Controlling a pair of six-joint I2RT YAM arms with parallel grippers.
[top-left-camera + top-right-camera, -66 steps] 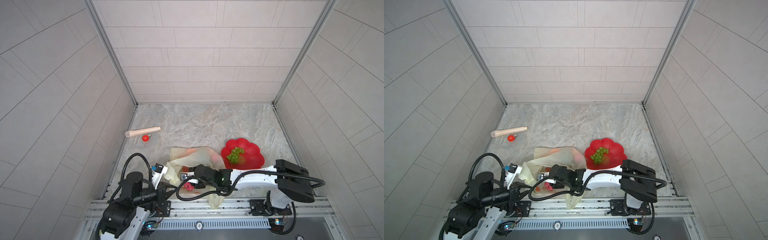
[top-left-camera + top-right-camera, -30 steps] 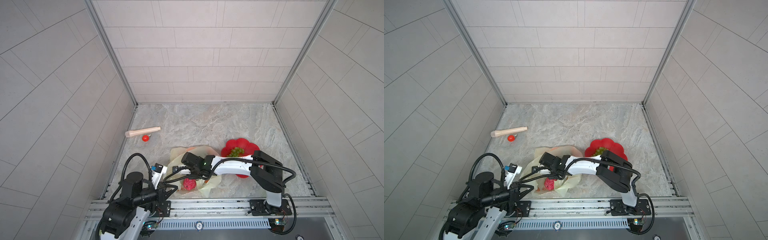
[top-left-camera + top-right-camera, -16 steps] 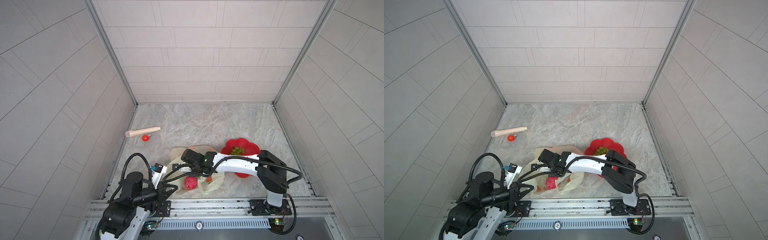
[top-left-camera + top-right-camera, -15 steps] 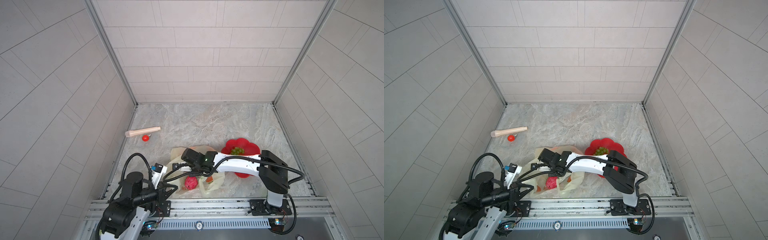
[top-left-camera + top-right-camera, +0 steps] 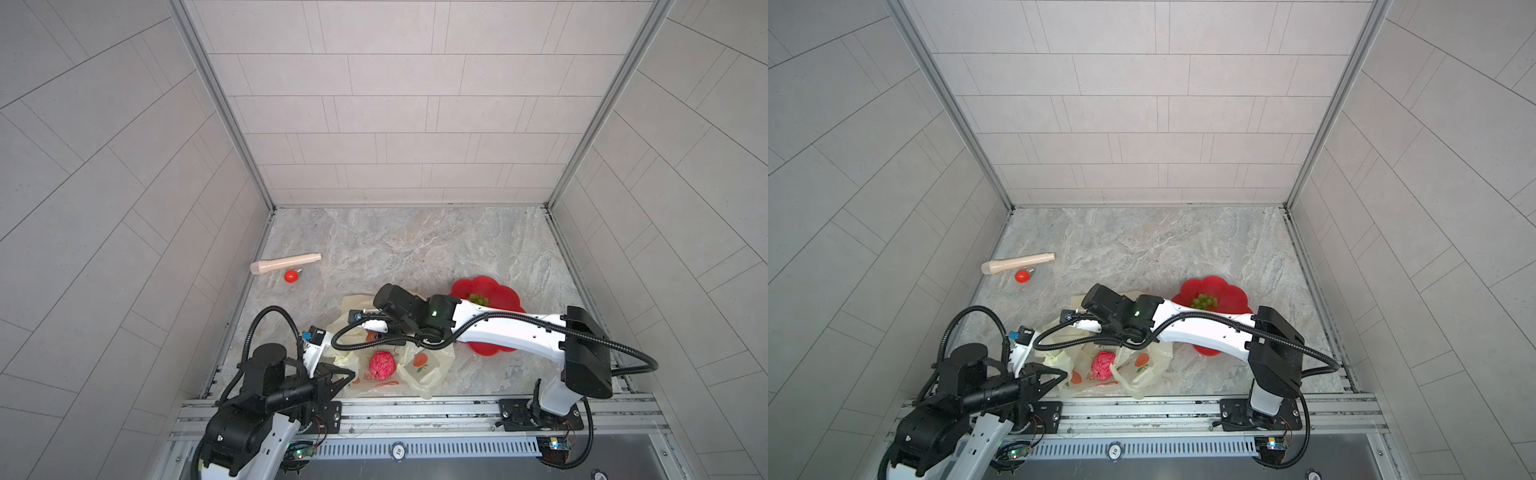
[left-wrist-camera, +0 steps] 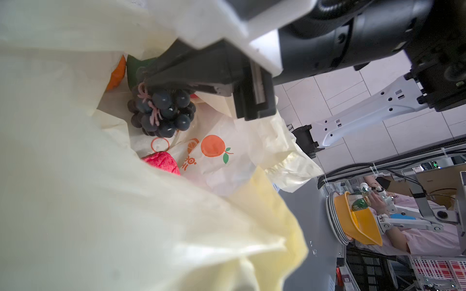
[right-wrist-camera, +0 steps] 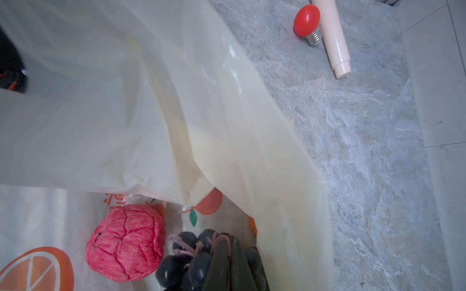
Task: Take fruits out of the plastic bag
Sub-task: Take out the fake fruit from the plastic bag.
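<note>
— Where is the plastic bag found?
— It is seen crumpled on the marble table, close to the near rail, with its mouth raised. The pink wrinkly fruit is seen lying in the open mouth, on printed plastic.
— How is the right gripper set?
— It is closed on the stem of the dark purple grape bunch, inside the bag's mouth and just beside that fruit. Plastic is draped close along one side.
— And the left gripper?
— It is closed, with its tip laid at the bag's near-left edge. Whether plastic is pinched cannot be told.
— What room is left?
— Open marble is seen from the bag to the back wall. The red plate, with the green grape bunch on it, is crossed by the right arm. A red bulb and a pink tube are seen by the left wall, well apart from the bag.
</note>
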